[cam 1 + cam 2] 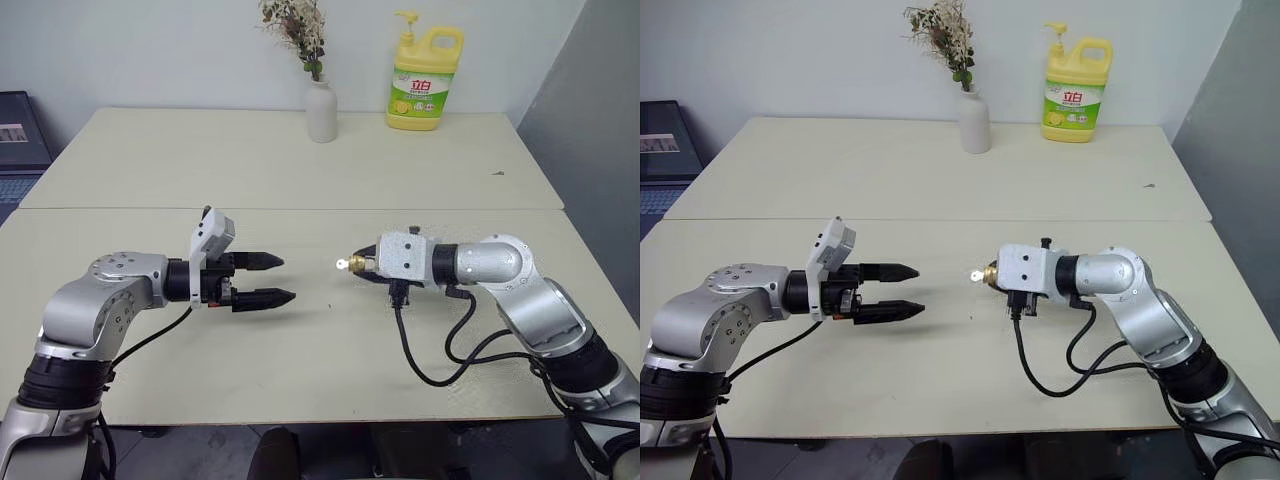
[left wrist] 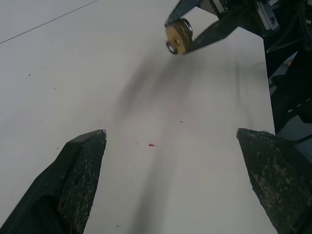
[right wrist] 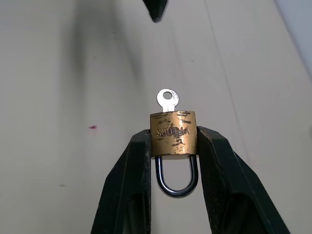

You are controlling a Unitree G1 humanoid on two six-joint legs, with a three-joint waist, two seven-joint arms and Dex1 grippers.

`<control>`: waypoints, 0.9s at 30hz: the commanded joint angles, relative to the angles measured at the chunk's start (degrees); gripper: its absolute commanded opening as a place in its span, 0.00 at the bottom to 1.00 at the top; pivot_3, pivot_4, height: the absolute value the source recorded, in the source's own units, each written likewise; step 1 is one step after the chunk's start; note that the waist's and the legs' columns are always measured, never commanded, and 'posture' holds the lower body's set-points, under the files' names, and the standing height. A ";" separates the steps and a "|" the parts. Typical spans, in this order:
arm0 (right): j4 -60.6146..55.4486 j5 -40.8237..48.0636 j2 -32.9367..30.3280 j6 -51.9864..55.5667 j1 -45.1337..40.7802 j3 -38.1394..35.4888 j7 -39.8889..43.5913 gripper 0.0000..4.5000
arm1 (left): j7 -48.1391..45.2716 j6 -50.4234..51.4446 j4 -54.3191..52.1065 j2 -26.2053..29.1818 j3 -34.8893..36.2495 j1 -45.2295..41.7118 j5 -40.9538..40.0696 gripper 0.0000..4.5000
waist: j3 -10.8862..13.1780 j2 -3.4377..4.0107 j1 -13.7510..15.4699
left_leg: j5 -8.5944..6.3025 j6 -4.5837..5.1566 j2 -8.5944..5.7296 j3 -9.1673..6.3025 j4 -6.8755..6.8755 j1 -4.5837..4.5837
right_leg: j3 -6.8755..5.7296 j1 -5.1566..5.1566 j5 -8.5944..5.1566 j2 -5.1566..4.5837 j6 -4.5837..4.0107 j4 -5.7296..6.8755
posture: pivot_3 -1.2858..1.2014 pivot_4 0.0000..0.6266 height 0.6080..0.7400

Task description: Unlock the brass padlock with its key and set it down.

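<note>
The brass padlock (image 3: pixel 172 133) is a small golden block with worn, scratched faces and faint lettering, its dark silver shackle loop (image 3: pixel 176 181) hanging between my fingers toward the wrist. The key (image 3: pixel 167 100) sticks out of the block's far end, a thin silvery tab with a round hole in it. My right pincer (image 1: pixel 362 265) is clamped on the lock's 2 sides and holds it in the air above the tabletop (image 1: pixel 300 350), key pointing toward my left pincer (image 1: pixel 268 279). That left pincer hangs level with its 2 black fingers spread wide and nothing between them (it faces the lock across a bare gap). Well behind, at the tabletop's far edge, stand a white vase (image 1: pixel 321 111) with dried sprigs and a yellow soap bottle (image 1: pixel 425 80). A tiny red speck (image 2: pixel 152 145) lies on the tabletop below.
</note>
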 commanded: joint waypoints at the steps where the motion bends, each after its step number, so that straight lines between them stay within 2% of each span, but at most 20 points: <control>1: -0.78 -3.46 -0.65 -5.26 0.83 -1.29 -3.20 0.21 | 0.46 -0.57 -1.65 0.45 1.50 0.10 -0.29 1.00 | 0.00 0.00 0.01 | 0.00 0.00 0.00 0.00 0.00 0.00 | 0.00 0.00 0.00 0.00 0.00 0.00 | 0.52 0.24 1.00; 5: -0.97 -11.50 -1.93 -16.76 1.30 -1.44 -9.65 0.21 | 0.61 -0.46 -1.26 0.37 1.69 -0.76 -0.52 1.00 | 0.01 -0.01 0.03 | 0.00 0.00 -0.01 0.02 0.00 -0.02 | 0.03 -0.01 0.00 -0.01 0.00 -0.01 | 0.52 0.24 1.00; 10: -0.18 -13.84 -1.26 -23.02 2.08 -2.41 -12.76 0.21 | 0.89 -0.06 -0.11 -0.20 1.63 -3.25 -1.05 1.00 | 0.00 -0.02 0.06 | 0.00 0.00 0.00 0.02 0.00 0.00 | 0.01 0.00 0.00 0.00 0.00 0.00 | 0.52 0.24 1.00; 27: -1.27 -15.56 1.84 -25.95 1.92 -2.82 -13.19 0.21 | 8.36 4.81 -0.34 -9.00 1.01 -14.49 -4.08 1.00 | 0.00 -0.02 0.31 | 0.01 -0.01 -0.01 0.00 0.02 -0.01 | 0.02 0.04 0.15 0.00 -0.26 0.00 | 0.52 0.24 1.00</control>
